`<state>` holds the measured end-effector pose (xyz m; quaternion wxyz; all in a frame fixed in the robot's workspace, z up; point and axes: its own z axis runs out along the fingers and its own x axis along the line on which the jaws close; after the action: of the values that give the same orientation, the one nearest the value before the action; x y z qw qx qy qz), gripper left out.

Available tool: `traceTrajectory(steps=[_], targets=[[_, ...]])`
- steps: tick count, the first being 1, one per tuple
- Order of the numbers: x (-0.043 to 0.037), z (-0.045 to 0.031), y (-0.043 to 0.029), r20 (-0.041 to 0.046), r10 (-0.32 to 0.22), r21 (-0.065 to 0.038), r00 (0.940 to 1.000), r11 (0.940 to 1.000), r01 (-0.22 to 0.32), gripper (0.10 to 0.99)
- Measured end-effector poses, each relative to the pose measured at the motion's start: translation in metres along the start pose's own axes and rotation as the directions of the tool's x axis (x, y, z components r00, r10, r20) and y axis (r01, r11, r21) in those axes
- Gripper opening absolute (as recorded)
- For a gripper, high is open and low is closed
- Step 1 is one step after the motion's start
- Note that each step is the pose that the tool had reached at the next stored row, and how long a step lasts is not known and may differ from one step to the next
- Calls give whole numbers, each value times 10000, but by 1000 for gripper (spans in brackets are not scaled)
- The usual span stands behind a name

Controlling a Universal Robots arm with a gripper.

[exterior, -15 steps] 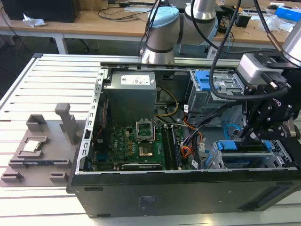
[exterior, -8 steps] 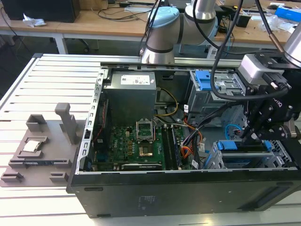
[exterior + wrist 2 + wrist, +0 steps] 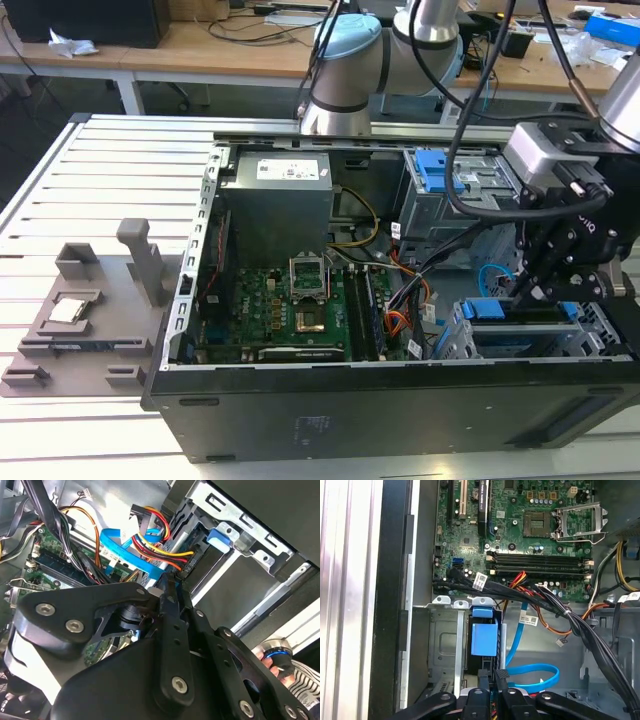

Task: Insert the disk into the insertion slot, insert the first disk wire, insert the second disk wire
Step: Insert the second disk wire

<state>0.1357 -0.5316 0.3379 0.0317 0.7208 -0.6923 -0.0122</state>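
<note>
An open black computer case (image 3: 300, 420) lay on a ribbed, slatted metal surface (image 3: 110, 180), its green circuit board (image 3: 290, 310) exposed at the centre of the exterior view. At the lower right of that frame sat the insertion slot (image 3: 465, 340), a low cage of grey perforated sheet metal. The disk (image 3: 520, 312) was inside it, with the bright blue plastic of its carrier showing along the top of the bay. In the first wrist view the same blue plastic (image 3: 484, 639) stood edge-on between grey metal walls, low in the frame's centre.

The gripper (image 3: 535, 290), a black angular linkage studded with silver screws, hung right over the disk's rear end. In the second wrist view its two slim black fingers (image 3: 169, 592) lay close together, almost shut, their tips at the plug end of a flat, glossy light-blue cable. Whether they actually pinched anything could not be told. The cable (image 3: 125, 550) curved beside a bundle of red, yellow and black wires, and looped at the bottom centre of the first wrist view.

At the exterior view's left, a grey moulded plastic fixture (image 3: 85, 320) with upright posts rested on the surface.
</note>
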Motion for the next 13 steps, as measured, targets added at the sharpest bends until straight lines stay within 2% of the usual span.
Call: traceTrajectory(steps=[5, 6, 7, 12, 13], targets=[[0, 21, -1, 6, -1, 3, 10000, 10000, 1, 161], [0, 23, 0, 6, 0, 1, 10000, 10000, 0, 235], [0, 2, 1, 10, 0, 2, 10000, 10000, 0, 235], [-20, -310, 20, 3, 0, 1, 10000, 10000, 0, 224], [-25, -348, 22, 6, 1, 1, 10000, 10000, -1, 157]])
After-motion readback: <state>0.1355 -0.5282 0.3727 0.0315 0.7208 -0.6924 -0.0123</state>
